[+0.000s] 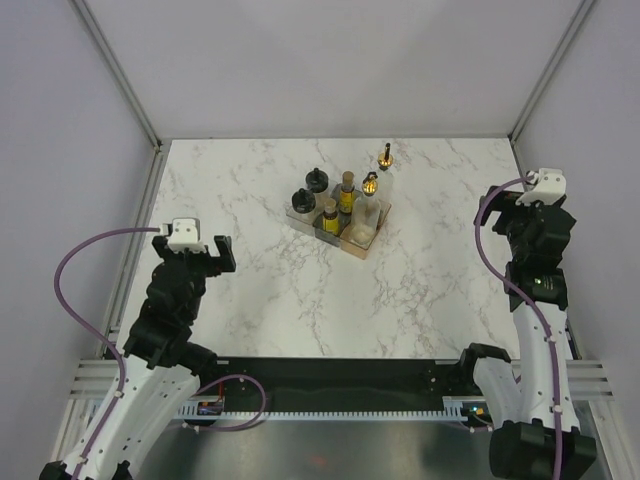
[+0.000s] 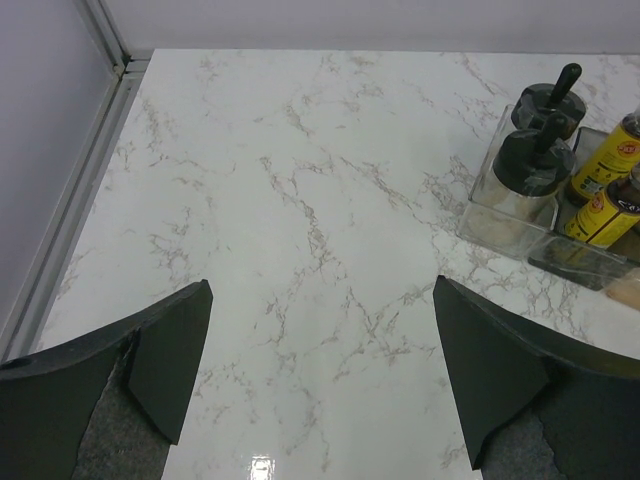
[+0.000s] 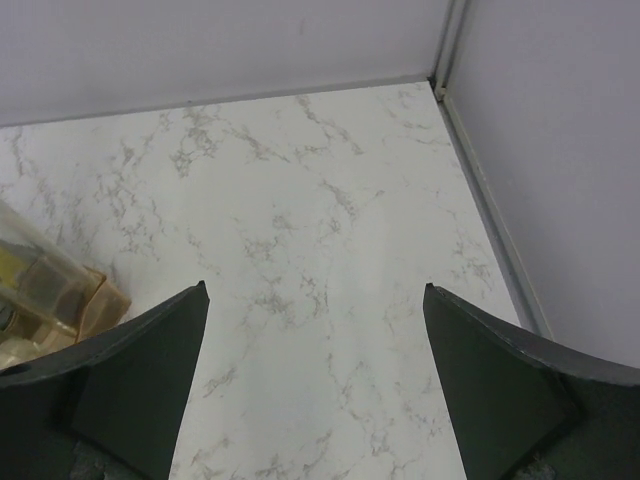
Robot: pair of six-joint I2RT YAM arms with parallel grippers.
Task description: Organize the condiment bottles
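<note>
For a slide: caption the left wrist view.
Open left pincer over marble table; black-capped bottles and amber bottles cluster at the tray.

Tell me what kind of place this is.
Probably a robot test booth, not a kitchen: plain white walls on metal framing, two arms bolted to a marble-look table, with one small tray of bottles.

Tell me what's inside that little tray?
Two black-capped bottles, two amber bottles and two gold-topped bottles stand in the tray; their bases and the floor beneath are covered.

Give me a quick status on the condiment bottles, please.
Left end effector open, empty. Right end effector open, empty. Six condiment bottles upright at tray. No obstruction seen.
</note>
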